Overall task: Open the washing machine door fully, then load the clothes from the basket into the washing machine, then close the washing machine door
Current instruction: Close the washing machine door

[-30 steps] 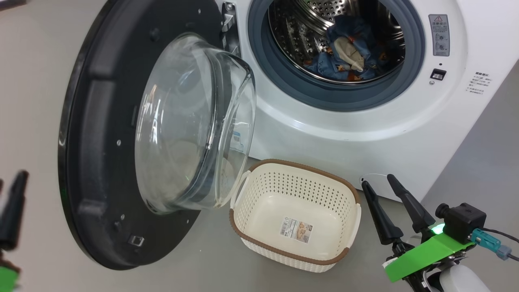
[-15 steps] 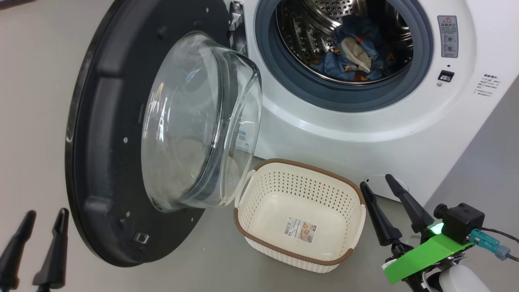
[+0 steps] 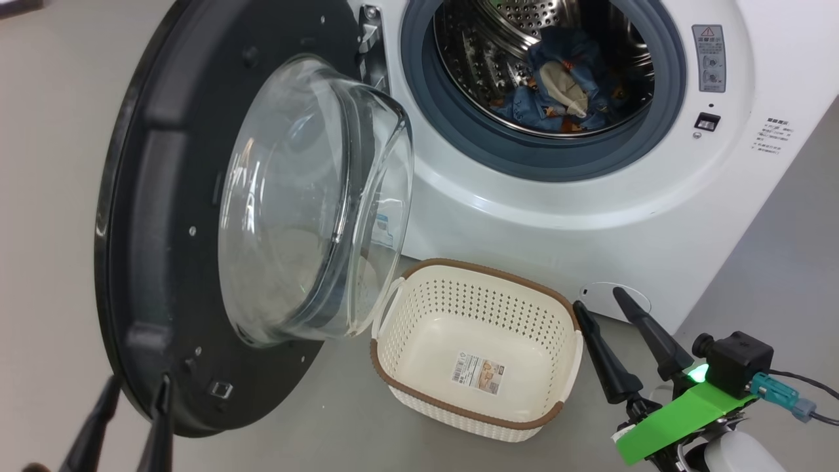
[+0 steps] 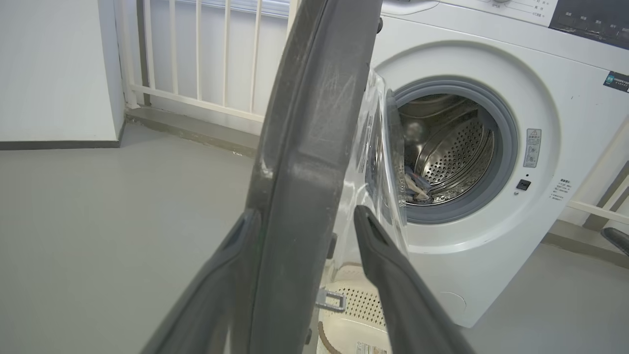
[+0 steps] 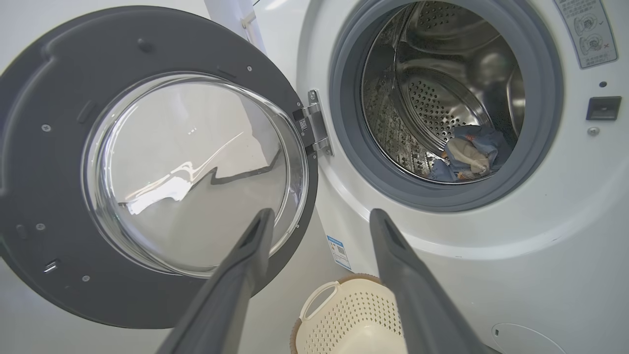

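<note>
Left hand (image 3: 139, 381) mostly below frame

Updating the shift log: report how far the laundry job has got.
Done: the washing machine door stands open, the clothes lie in the drum, the basket is empty. In hand: the open left gripper straddles the door's edge. Left: closing the door.

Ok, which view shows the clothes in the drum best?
Head view: the clothes lie large and unblocked in the drum, blue print and cream piece both clear. Right wrist view shows them smaller; left wrist view, a sliver past the washing machine door.
</note>
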Robot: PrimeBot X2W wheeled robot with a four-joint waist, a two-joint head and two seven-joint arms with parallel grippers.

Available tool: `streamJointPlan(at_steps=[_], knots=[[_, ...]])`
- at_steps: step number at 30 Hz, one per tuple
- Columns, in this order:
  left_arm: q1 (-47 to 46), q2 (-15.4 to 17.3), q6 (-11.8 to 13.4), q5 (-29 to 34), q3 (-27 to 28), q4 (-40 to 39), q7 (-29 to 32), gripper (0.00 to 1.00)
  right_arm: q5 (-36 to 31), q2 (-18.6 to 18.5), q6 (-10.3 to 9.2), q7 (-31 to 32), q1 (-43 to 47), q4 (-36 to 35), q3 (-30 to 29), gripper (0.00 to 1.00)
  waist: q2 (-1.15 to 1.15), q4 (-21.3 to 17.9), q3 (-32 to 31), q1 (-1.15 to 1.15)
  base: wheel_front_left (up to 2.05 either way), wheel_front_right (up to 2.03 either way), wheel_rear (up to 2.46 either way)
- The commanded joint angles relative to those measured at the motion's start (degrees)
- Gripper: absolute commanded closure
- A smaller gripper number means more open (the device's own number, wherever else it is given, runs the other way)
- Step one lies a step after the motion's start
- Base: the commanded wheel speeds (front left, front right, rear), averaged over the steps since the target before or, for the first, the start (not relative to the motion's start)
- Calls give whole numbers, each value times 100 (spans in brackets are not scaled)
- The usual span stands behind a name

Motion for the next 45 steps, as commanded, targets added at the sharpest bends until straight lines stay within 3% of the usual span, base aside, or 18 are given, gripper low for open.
streamJointPlan(at_steps=[1, 18, 45], knots=[[-123, 46, 26, 129, 174, -93, -105, 0, 18, -64, 9, -26, -53, -118, 132, 0, 0, -9, -15, 0, 0, 0, 0], [18, 30, 348, 616, 22, -42, -250, 0, -66, -28, 9, -26, 50, -45, 118, 0, 0, -29, -147, 0, 0, 0, 0], [-60, 319, 405, 438, 188, -600, -22, 0, -66, -39, 9, -26, 16, -68, 12, 0, 0, 28, -42, 0, 0, 0, 0]])
